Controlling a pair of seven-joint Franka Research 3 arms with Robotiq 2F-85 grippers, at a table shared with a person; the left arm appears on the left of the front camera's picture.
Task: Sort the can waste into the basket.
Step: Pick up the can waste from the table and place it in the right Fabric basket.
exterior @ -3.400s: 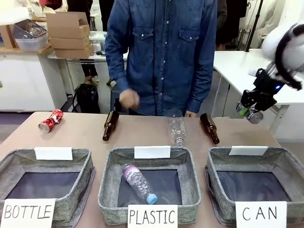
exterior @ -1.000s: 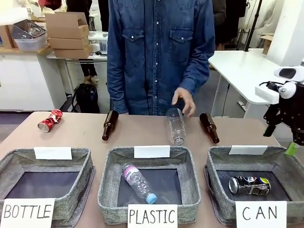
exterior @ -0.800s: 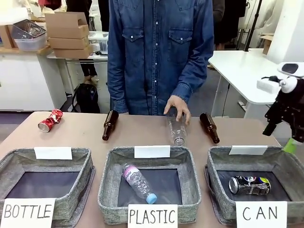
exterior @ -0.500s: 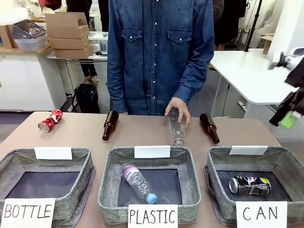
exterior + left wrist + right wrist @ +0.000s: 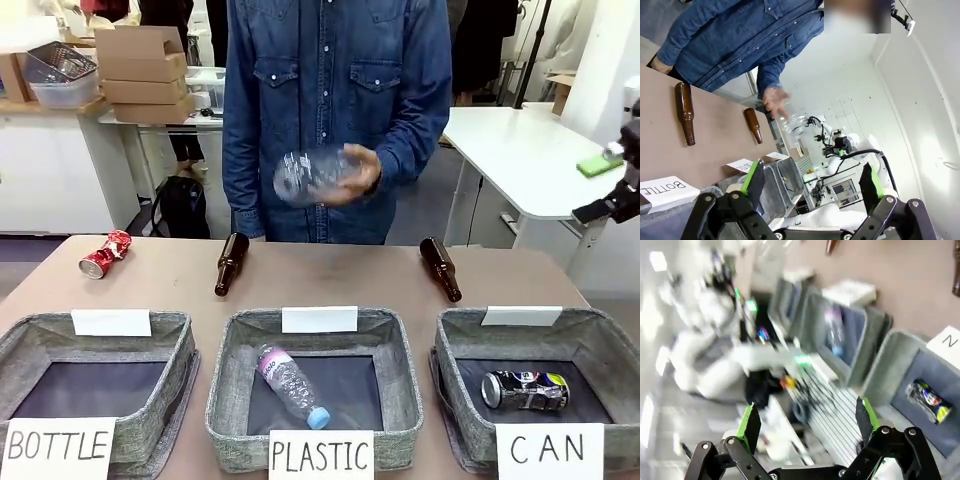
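A dark printed can [image 5: 526, 390] lies on its side in the grey basket [image 5: 452, 345] marked "CAN" at the front right. It also appears in the blurred right wrist view as the can [image 5: 927, 397] inside the basket [image 5: 887, 365]. The red crushed can [image 5: 106, 253] lies on the table at the far left. My right gripper [image 5: 602, 188] hangs open and empty at the right edge, well above and beyond the basket; its jaws [image 5: 807, 422] stand wide apart. My left gripper [image 5: 811, 182] is open with nothing between its green pads.
The person's hand holds a clear plastic bottle [image 5: 315, 175] at chest height. Two brown bottles [image 5: 232, 264] [image 5: 441, 269] lie on the far table. The "PLASTIC" bin [image 5: 225, 345] holds a clear bottle [image 5: 290, 385]. The "BOTTLE" bin [image 5: 182, 340] stands at the front left.
My right gripper has risen and drawn back to the right, away from the CAN basket. The person has picked the clear bottle up off the table.
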